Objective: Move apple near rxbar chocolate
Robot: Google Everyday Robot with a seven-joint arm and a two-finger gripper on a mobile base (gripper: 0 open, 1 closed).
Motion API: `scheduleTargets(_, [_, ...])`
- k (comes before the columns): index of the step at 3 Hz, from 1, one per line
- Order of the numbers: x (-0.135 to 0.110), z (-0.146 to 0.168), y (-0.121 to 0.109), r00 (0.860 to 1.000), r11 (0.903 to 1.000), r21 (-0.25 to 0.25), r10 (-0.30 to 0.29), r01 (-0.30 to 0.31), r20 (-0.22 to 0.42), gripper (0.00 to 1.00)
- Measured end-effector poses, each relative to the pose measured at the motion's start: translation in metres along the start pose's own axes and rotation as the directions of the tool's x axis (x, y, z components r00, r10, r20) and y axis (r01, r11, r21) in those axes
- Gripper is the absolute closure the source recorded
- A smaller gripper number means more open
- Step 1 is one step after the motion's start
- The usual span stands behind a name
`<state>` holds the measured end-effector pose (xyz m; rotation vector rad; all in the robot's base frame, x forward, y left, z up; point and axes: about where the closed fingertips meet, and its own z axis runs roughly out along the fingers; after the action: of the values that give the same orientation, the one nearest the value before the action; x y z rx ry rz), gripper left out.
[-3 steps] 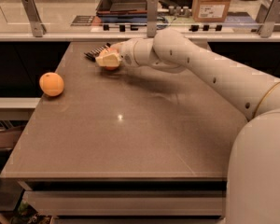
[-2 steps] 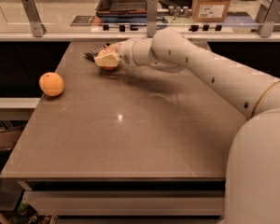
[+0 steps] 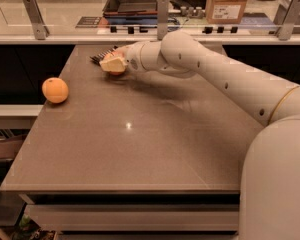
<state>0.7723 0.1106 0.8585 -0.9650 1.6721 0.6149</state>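
Gripper is opening, was closed 1 s ago: arm, gripper and both fruits sit at nearly the same spots.

Gripper (image 3: 113, 64) is low over the desk (image 3: 140, 149) near the far edge, left of that edge's middle. It's opening around the apple (image 3: 118, 72). The gripper's pale front covers most of the fruit, and only reddish-orange slivers show at the top and bottom. Can't tell whether the gripper is clamped on the apple or slack around it, or whether the apple rests on the desk surface or hangs just above it.

rxbar chocolate (image 3: 101, 57) lies flat just to the left of the gripper, toward the far-left corner. It's a dark wrapper with pale stripes. Its right end runs in behind the gripper, so contact with the apple can't be judged.

Orange fruit (image 3: 55, 90) sits alone at the left edge, well apart from the apple and the bar.

White arm (image 3: 215, 79) reaches in from the right, crossing the far-right part of the desk. The robot body (image 3: 282, 184) fills the near-right corner.

Beyond the far edge, a counter holds a dark tray (image 3: 135, 1) and a cardboard box (image 3: 226, 4).
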Motion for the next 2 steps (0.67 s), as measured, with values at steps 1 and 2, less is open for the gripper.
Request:
scheduleTargets(1, [0.0001,0.0019,0.0018,1.0,1.0,-0.004,0.0,0.0,0.0,0.12])
scheduleTargets(2, [0.0001,0.0038,0.0038,1.0,1.0,-0.008,0.0,0.0,0.0,0.0])
